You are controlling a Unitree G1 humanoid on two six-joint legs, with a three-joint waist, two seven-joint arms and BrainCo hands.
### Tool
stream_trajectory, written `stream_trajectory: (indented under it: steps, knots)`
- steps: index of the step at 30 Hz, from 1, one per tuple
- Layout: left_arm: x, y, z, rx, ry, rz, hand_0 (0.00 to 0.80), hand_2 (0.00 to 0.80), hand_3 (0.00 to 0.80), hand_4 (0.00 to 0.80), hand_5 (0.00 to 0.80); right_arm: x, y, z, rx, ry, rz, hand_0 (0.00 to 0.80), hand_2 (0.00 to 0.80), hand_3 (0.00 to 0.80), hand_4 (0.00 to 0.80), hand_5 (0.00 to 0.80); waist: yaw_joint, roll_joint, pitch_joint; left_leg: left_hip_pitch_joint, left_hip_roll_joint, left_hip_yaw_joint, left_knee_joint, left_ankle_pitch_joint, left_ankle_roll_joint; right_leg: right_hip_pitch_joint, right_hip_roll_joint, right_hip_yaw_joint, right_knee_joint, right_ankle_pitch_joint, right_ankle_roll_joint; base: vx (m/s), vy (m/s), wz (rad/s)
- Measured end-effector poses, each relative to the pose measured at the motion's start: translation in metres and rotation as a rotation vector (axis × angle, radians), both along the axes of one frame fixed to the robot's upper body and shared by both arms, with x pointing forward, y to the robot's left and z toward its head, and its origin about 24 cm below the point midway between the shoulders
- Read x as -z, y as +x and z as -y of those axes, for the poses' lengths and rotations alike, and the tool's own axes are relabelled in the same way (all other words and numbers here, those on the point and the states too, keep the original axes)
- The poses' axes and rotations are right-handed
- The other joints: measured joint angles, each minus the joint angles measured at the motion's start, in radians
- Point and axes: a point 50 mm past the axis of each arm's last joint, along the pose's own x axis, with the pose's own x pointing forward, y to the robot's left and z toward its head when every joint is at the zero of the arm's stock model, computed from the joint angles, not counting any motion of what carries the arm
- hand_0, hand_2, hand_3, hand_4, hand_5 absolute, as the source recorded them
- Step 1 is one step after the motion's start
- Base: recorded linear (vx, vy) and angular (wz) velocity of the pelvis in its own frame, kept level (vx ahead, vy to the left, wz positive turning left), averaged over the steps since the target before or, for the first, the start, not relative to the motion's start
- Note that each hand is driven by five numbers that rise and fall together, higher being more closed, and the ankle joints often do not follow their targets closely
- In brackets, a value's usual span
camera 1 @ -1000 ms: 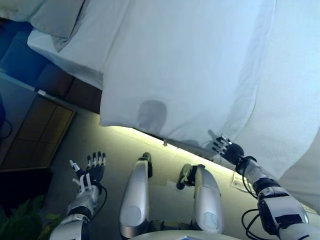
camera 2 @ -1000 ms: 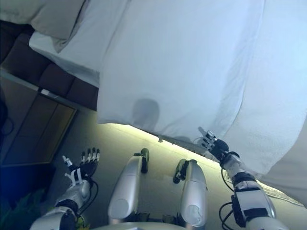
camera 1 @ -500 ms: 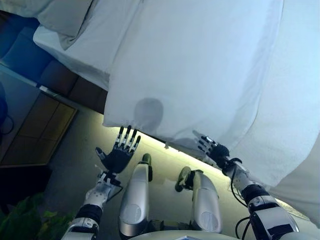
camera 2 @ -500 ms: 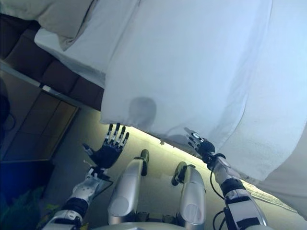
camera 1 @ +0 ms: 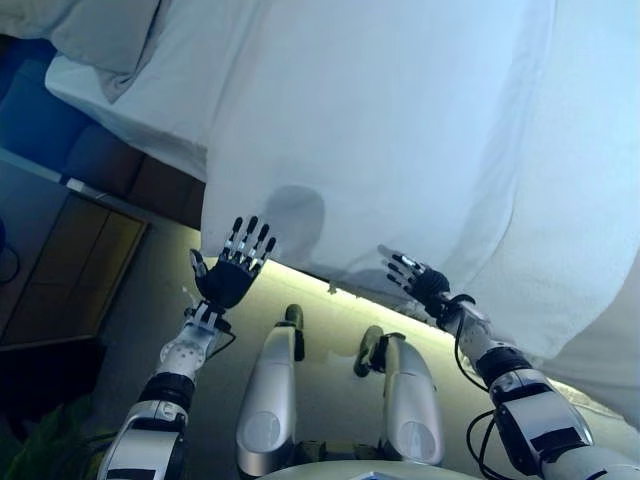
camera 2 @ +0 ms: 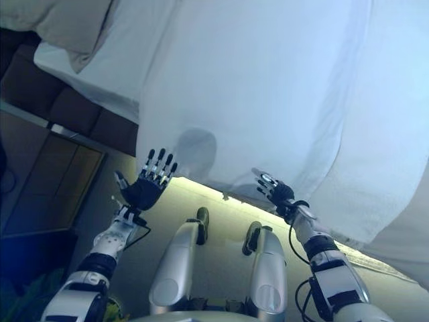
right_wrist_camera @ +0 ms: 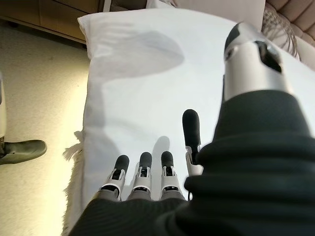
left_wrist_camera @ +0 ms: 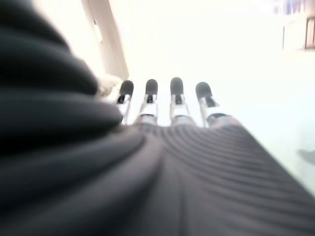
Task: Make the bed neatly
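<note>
Item: my left hand (camera 1: 228,278). Fingers straight and fanned, palm up, holding nothing; tips over the near corner of the white duvet (camera 1: 400,130), whether touching I cannot tell.

Item: my right hand (camera 1: 418,283). Fingers extended and a little spread, grasping nothing; it sits at the duvet's hanging lower edge, close above the cloth. My wrist view shows the fingertips (right_wrist_camera: 142,162) lying against or just above the white surface.

Item: the duvet. It covers most of the bed and droops over the near side toward the lit strip of floor (camera 1: 320,320). A second white layer, the sheet (camera 1: 150,100), shows past its far-left border, with a pillow (camera 1: 90,30) at the head end. A wooden cabinet (camera 1: 70,270) stands beside the bed.

Step in hand, as I judge it: approach to the overhanging edge, ahead of taking hold to pull and square the cover. Next move calls for closing both sets of fingers on the hem, corner and mid-edge together, so the cloth lifts evenly rather than bunching.

Change against the picture a second back: the left hand was low beside my leg, well clear of the bed; it has risen to the corner. The right hand has shifted slightly along the same edge.
</note>
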Motion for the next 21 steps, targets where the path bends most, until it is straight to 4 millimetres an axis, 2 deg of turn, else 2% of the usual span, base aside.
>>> stream_trajectory:
  steps: [4,9,10,16,20,21]
  knots:
    - [-0.013,0.014,0.0,-0.034,-0.018,0.008,0.0,0.0,0.0,0.0,0.0,-0.005,0.001,0.0,-0.006,-0.011,0.017,0.0,0.0,0.0,0.0,0.0,-0.022,-0.001,0.001,-0.043,0.011,0.005,0.04,-0.016,0.001,-0.042,0.011,0.015,0.019,-0.001,-0.001,0.047,0.04,-0.11]
    - [-0.018,0.024,-0.004,-0.067,-0.017,-0.032,0.0,0.0,0.0,0.0,0.0,-0.01,0.003,0.006,0.014,-0.004,0.034,0.0,0.0,0.0,0.0,0.0,-0.035,-0.017,0.01,-0.107,0.033,0.026,0.109,-0.042,0.007,-0.115,0.027,0.047,0.065,-0.001,-0.001,0.009,0.02,-0.18]
    - [-0.02,0.027,-0.007,-0.077,-0.01,-0.041,0.0,0.0,0.0,0.0,0.0,-0.013,0.003,0.008,0.022,-0.002,0.041,0.0,0.0,0.0,0.0,0.0,-0.052,-0.025,0.014,-0.119,0.035,0.027,0.123,-0.048,0.01,-0.128,0.028,0.052,0.076,-0.001,-0.002,-0.007,-0.013,-0.16]
    - [-0.039,0.044,-0.022,-0.168,-0.02,-0.055,0.0,0.0,0.0,0.0,0.0,-0.028,0.009,0.01,0.072,0.068,0.101,0.0,0.0,0.0,0.0,0.0,-0.078,-0.073,0.024,-0.236,0.07,0.025,0.26,-0.098,0.009,-0.251,0.057,0.086,0.173,-0.012,-0.013,0.029,-0.007,-0.23]
    - [-0.045,0.054,-0.03,-0.216,0.004,-0.117,0.0,0.0,0.0,0.0,0.0,-0.03,0.009,0.011,0.095,0.081,0.101,0.0,0.0,0.0,0.0,0.0,-0.09,-0.102,0.026,-0.3,0.08,0.014,0.338,-0.128,0.007,-0.326,0.079,0.119,0.23,-0.02,-0.016,0.024,-0.011,-0.3]
    - [-0.048,0.057,-0.033,-0.229,0.01,-0.131,0.0,0.0,0.0,0.0,0.0,-0.03,0.009,0.012,0.096,0.08,0.101,0.0,0.0,0.0,0.0,0.0,-0.106,-0.105,0.026,-0.319,0.08,0.008,0.357,-0.133,0.008,-0.344,0.081,0.12,0.243,-0.02,-0.016,0.029,-0.026,-0.12]
